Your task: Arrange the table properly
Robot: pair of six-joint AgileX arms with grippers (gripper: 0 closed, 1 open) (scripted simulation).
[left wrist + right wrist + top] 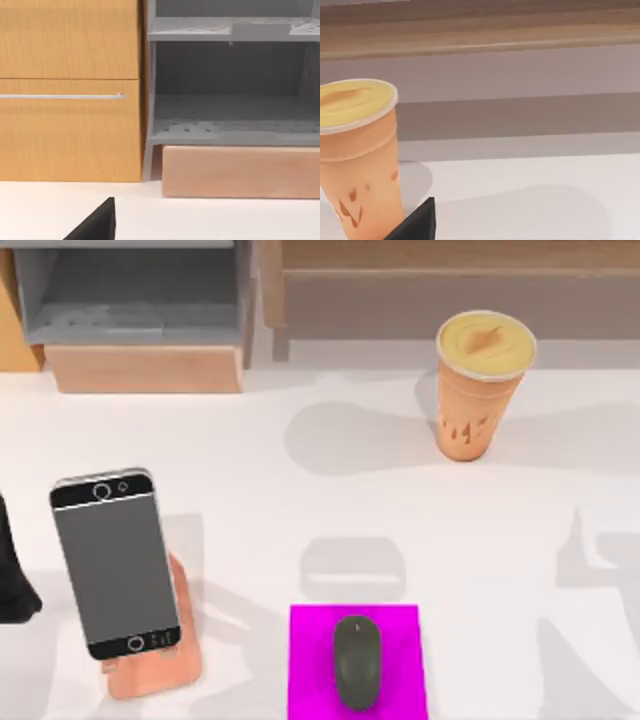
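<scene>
1. The table point(300, 490) spreads white under everything.
2. Left gripper point(95, 222) faces the grey-and-wood shelf unit point(230, 120); whether its fingers are apart, I cannot tell.
3. Right gripper point(417, 222) sits beside the orange cup point(357, 155) (upright); finger state likewise unclear.
4. A phone point(115, 560) leans on its stand point(160, 665); a mouse point(357, 662) lies on the magenta pad point(400, 660).

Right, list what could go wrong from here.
1. The cup stands tall and upright on the table; seen close in the right wrist view, a sideways nudge could tip it.
2. The phone leans on its stand near the left edge, beside a dark arm part; a brush might knock it off.
3. The mouse rests loose on the magenta pad and could slide.
</scene>
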